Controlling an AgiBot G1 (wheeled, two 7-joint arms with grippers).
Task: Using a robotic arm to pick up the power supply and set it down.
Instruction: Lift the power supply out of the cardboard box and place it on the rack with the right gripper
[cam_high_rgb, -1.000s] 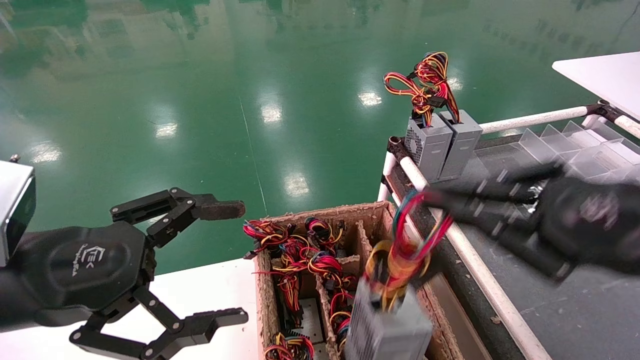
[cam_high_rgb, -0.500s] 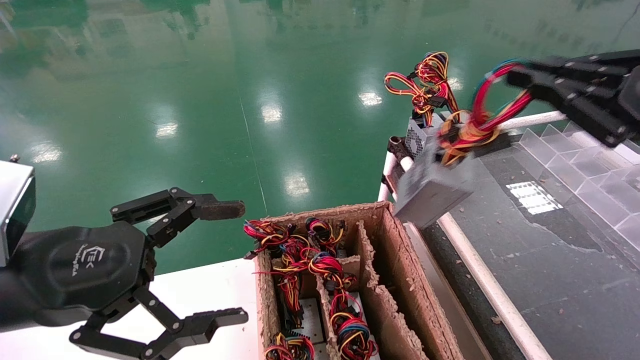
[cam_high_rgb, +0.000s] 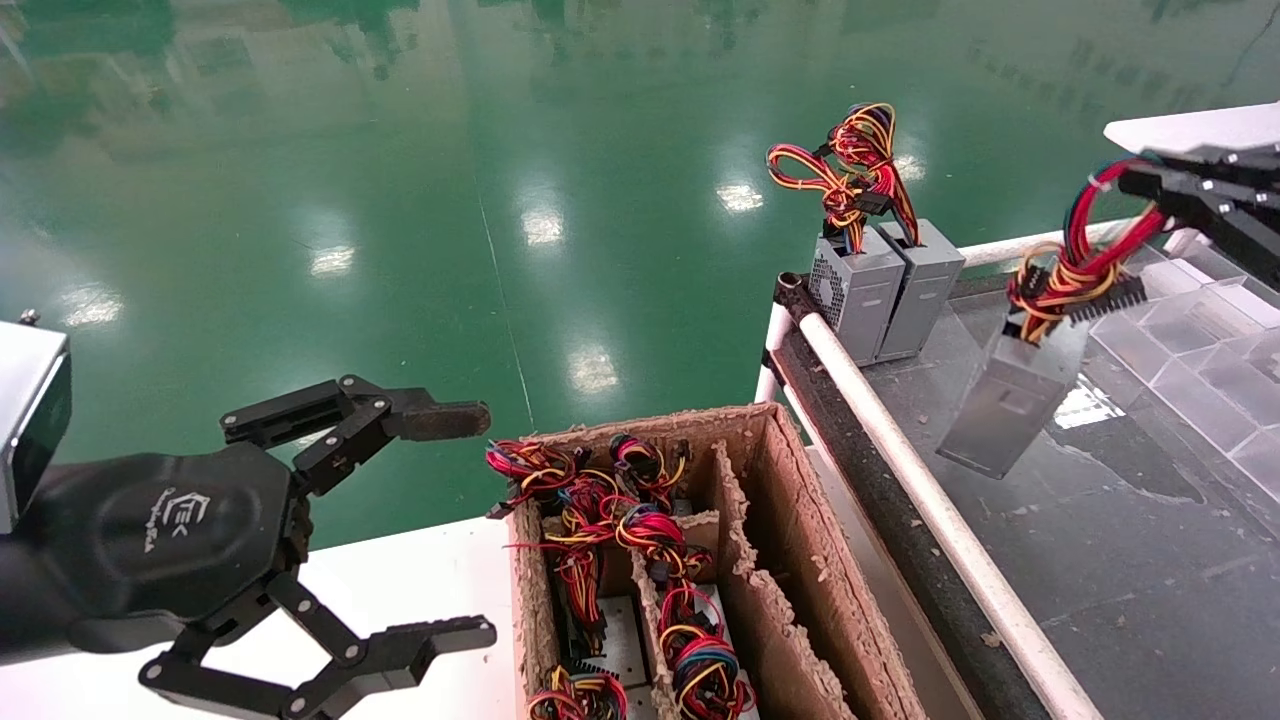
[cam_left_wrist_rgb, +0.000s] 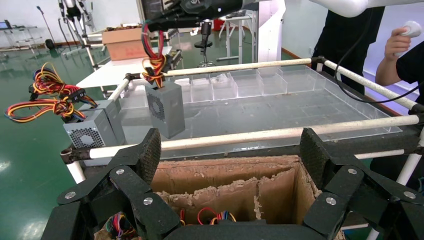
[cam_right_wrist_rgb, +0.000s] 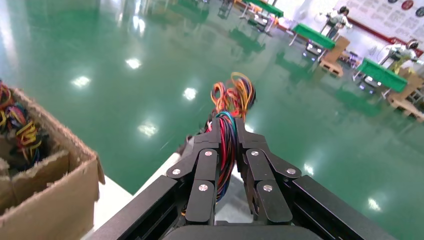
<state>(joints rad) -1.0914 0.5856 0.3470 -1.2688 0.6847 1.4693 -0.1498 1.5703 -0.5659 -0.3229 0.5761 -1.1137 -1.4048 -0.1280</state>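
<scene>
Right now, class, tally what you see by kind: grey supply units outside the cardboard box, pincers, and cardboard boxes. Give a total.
Hanging power supply, wires gripped by the right pincer: 1
Standing grey boxes on the bench: 2
Pincers, counting the open left pincer: 2
Divided cardboard box: 1
Total: 6

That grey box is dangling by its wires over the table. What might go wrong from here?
The right gripper holds the power supply only by its wire bundle, so the tilted box could swing or slip free. Hanging above the dark table, it might land on a corner and topple. It also hangs near the two standing grey boxes and the clear dividers, which a swing could strike.
</scene>
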